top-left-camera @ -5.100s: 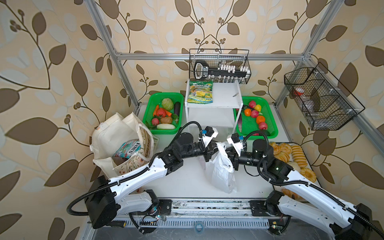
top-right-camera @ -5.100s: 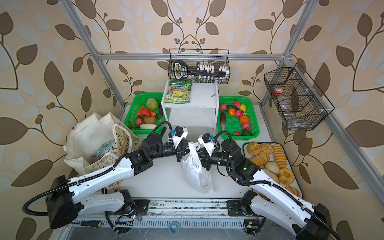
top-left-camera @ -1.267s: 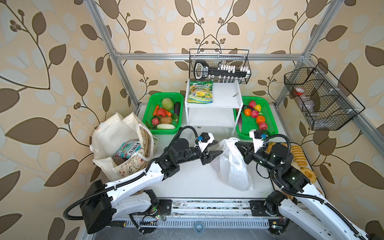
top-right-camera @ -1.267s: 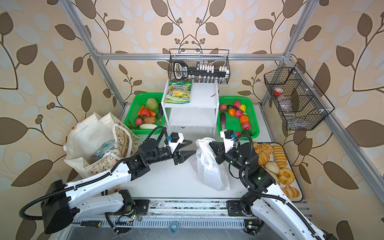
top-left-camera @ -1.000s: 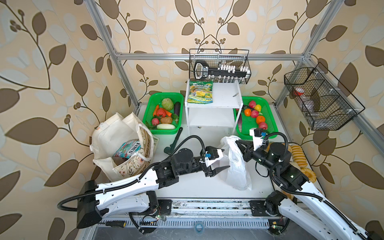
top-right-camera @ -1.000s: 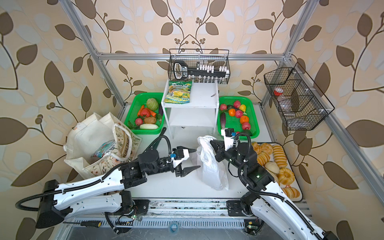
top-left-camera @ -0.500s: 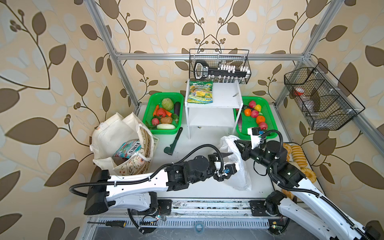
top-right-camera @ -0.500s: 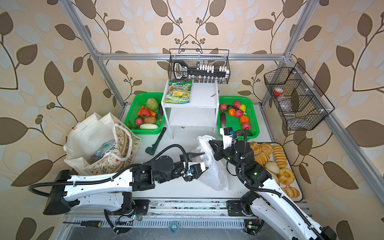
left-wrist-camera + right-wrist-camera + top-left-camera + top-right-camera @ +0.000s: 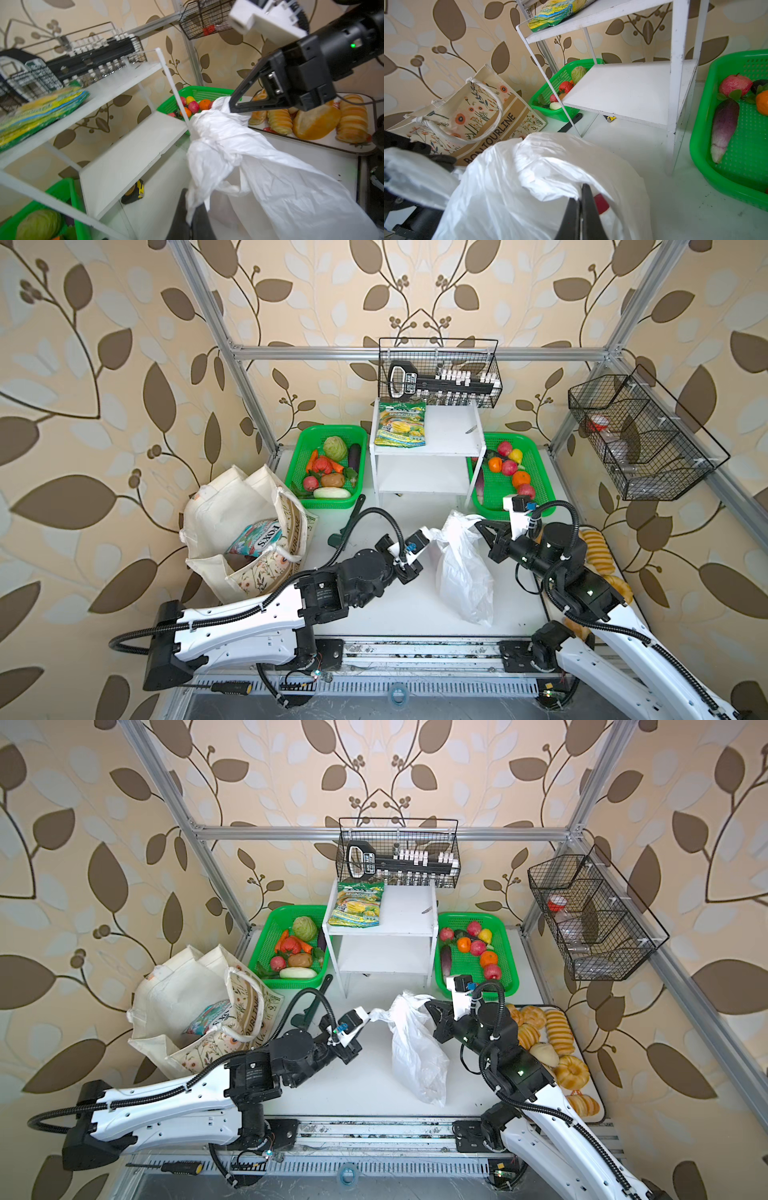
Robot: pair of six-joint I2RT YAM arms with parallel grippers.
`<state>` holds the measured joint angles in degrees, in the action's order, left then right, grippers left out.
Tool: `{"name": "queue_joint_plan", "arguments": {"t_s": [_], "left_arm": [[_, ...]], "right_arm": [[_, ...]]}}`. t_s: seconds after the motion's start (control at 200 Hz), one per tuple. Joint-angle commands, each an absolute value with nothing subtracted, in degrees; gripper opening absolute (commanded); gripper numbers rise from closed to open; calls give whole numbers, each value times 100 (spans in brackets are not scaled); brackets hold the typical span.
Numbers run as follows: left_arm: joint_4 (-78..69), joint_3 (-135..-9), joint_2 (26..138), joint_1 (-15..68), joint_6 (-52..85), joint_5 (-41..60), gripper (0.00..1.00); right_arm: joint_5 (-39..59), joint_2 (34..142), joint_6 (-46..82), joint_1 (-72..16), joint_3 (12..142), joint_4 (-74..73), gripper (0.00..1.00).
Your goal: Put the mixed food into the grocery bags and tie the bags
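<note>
1. Way off to the left of the white shelf unit [image 9: 428, 460], the cream canvas tote [image 9: 224, 514] stands open, and the "FOX'S" candy packet [image 9: 255, 538] pokes out of its mouth.
2. Right up against the shelf unit's left side is a green mesh basket [image 9: 320, 502] full of toy veg.
3. On the shelf unit's top board lies a green-yellow snack packet [image 9: 401, 425].
4. In front of the shelf unit and a bit left, the left gripper [image 9: 191, 205] is clenched on a stretched-out bit of the white plastic carrier bag [image 9: 463, 572]. The wrist view shows the film pinched between its fingers.
5. The bag itself slumps on the table straight in front of the shelf unit. There's something red [image 9: 601, 204] inside, but I can't tell what.
6. Front-right of the shelf unit, the right gripper [image 9: 480, 526] is squeezed tight on the bag's top edge.
7. Touching the shelf unit's right side is another green basket [image 9: 542, 472], holding toy fruits [image 9: 509, 467].
8. Further right and forward of the shelf unit is a tray of bread loaves [image 9: 559, 1027].
</note>
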<state>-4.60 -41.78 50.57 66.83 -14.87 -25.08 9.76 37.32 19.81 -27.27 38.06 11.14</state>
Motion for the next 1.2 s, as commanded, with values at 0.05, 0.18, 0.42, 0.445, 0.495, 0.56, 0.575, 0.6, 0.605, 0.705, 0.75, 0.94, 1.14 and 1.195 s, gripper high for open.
{"name": "queue_joint_plan", "arguments": {"t_s": [0.05,0.18,0.42,0.445,0.495,0.56,0.575,0.6,0.605,0.705,0.75,0.94,1.14,1.195], "left_arm": [[-225,-3754,4500,6319,-484,-2565,0],[-44,-3816,4579,6267,-471,-2261,0],[755,-4064,5000,6238,-227,-3261,0],[799,-4040,5014,6218,-139,-3326,0],[903,-3982,4998,6171,83,-3444,0],[1036,-3876,4927,6077,383,-3499,0],[1075,-3841,4896,6051,449,-3509,0],[1140,-3794,4844,5998,564,-3515,0],[1154,-3787,4839,5992,590,-3515,0],[1442,-3587,4526,5766,1127,-3555,0],[1578,-3489,4355,5633,1356,-3541,0],[1898,-3078,3748,5196,1998,-3071,0],[2017,-3071,3594,5194,2229,-2837,0],[2071,-3124,3619,5194,2249,-2927,0]], "right_arm": [[1370,3715,1877,-2602,4167,1186,0],[1849,3845,1843,-2604,4394,1237,0],[562,3556,1946,-2579,4471,1590,0],[387,3535,1965,-2575,4450,1642,0],[57,3526,2029,-2530,4402,1809,0],[-267,3566,2185,-2423,4324,2050,0],[-318,3575,2229,-2387,4298,2097,0],[-372,3579,2305,-2311,4237,2157,0],[-380,3578,2321,-2298,4224,2164,0],[-239,3543,2732,-1891,3789,2138,0],[-13,3512,2892,-1642,3546,2008,0],[581,3493,3469,-1137,2884,1576,0],[617,3320,3292,-1142,3119,1454,0],[541,3298,3228,-1135,3188,1496,0]]}}
